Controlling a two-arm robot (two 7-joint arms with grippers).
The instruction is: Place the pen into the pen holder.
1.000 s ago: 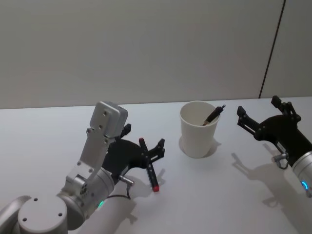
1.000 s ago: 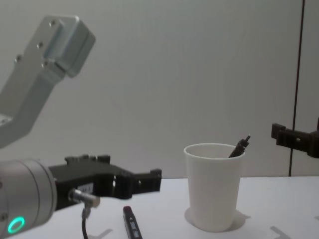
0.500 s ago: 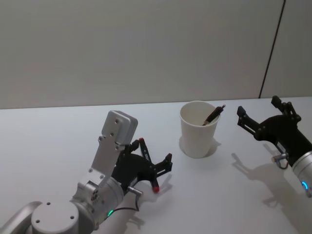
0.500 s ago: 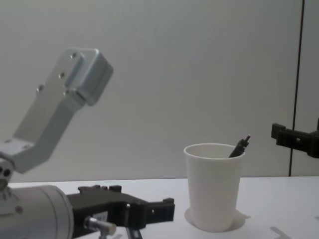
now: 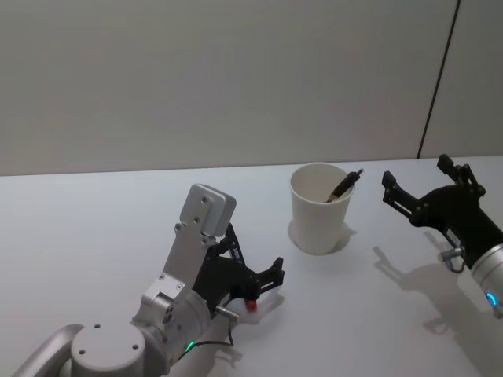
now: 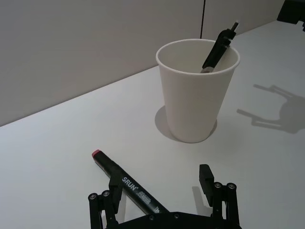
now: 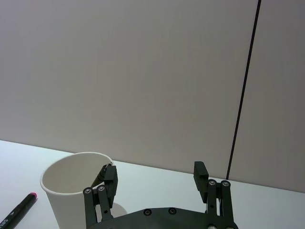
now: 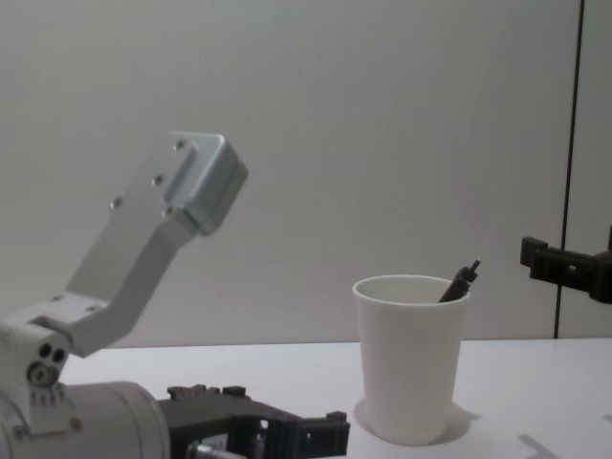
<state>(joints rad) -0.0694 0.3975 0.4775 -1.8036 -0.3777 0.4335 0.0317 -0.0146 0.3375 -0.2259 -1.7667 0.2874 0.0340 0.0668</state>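
Note:
A black pen (image 6: 125,182) with a red end cap lies flat on the white table (image 5: 94,220). My left gripper (image 6: 161,186) hangs low over it, open, and the pen's barrel runs close beside one finger (image 6: 115,187) and under the palm. In the head view the left gripper (image 5: 255,265) hides most of the pen, leaving the red cap (image 5: 250,303) showing. The pen holder (image 5: 320,210) is a white paper cup standing upright just beyond, with another dark pen (image 5: 343,185) leaning inside it. My right gripper (image 5: 416,174) hovers open to the right of the pen holder, holding nothing.
A plain grey wall with a dark vertical seam (image 5: 436,78) stands behind the table. In the chest view the pen holder (image 8: 411,361) stands at centre right, the left gripper (image 8: 296,435) low in front, the right gripper (image 8: 564,268) at the right edge.
My left arm has moved forward and lowered over the pen on the table, its wrist swinging right. The pen, the pen holder and the right arm have not moved.

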